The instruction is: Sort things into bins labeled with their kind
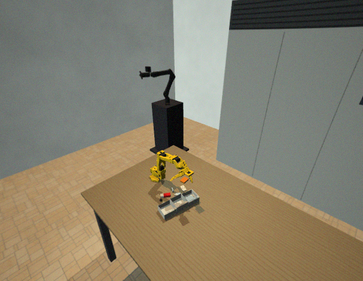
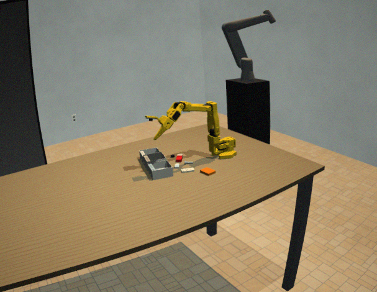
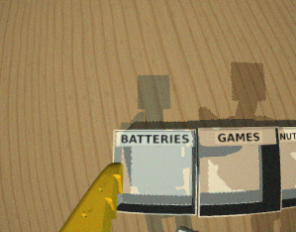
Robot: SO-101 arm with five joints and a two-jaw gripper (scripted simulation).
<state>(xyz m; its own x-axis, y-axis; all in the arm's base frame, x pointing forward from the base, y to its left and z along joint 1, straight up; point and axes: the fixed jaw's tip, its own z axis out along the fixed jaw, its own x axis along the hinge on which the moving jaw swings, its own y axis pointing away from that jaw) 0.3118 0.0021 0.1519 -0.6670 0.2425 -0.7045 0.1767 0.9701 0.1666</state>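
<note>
My gripper [image 1: 182, 181] is open and empty, raised above the bins; one finger shows at the left of the wrist view. The joined grey bins read BATTERIES [image 3: 154, 139] [image 2: 163, 173], GAMES [image 3: 238, 137] and NUTS, cut off [image 3: 290, 136]. No thing is clearly seen in them. On the table lie an orange flat block [image 1: 183, 180] [image 2: 207, 171], a white dotted block [image 1: 183, 188] [image 2: 187, 169], a red piece [image 1: 167, 195] [image 2: 179, 158] with a whitish piece at its end, a small black piece [image 1: 161, 199] [image 2: 172, 155], a grey bolt-like piece [image 2: 188, 162] and a small pale piece [image 2: 176, 165].
The loose things lie between the arm's base [image 2: 227, 152] and the bins, several of them close to the bin wall. Shadows of the arm fall across the bins and table. Another arm stands on a black pedestal [image 1: 167, 127] [image 2: 248, 110] behind the table.
</note>
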